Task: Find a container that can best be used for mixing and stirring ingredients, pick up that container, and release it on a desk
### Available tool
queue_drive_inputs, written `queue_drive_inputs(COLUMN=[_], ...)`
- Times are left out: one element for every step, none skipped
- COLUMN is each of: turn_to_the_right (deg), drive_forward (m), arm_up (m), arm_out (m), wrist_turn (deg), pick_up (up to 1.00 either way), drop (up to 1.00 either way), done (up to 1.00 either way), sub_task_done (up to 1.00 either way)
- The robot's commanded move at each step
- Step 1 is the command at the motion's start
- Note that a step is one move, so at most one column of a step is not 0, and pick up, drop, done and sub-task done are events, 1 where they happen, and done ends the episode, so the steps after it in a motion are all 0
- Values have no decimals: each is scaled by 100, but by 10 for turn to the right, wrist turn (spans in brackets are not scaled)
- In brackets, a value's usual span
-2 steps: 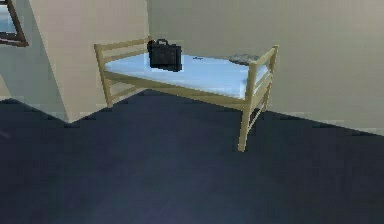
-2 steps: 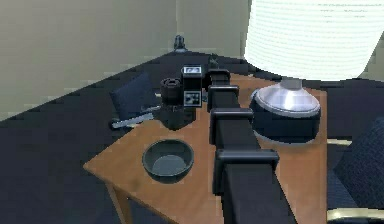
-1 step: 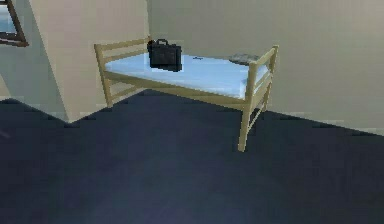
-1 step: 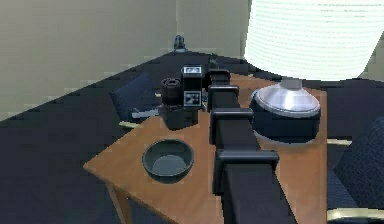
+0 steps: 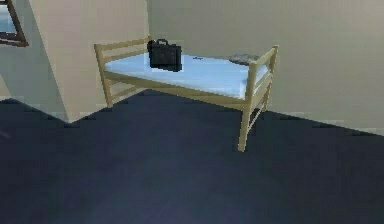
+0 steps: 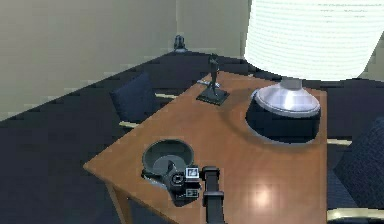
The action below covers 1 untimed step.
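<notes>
Dark round bowl [image 6: 166,153] resting on table [image 6: 245,165], near its lower-left corner in arm side view, close by claw [image 6: 176,181]. Cannot tell whether claw spread, pressed together, or holding anything. Judged rigid, light, smooth-walled, possibly slippery. Best taken at rim.

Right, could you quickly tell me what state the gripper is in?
Gripper: cannot be told whether it holds anything; a dark bowl sits on the desk at or behind it.

A bright glow was given off by the lampshade [image 6: 318,35], and a soft sheen was thrown on the desk [image 6: 262,188]. The dark floor [image 5: 150,160] was dimly lit.
</notes>
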Motion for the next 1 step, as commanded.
queue_drive_inputs(turn_to_the_right=[0], drive_forward=[0], arm_up=[0], arm_out=[0], wrist_turn=[0], pick_up=[100], drop=[0], done=[0], sub_task_done=[0])
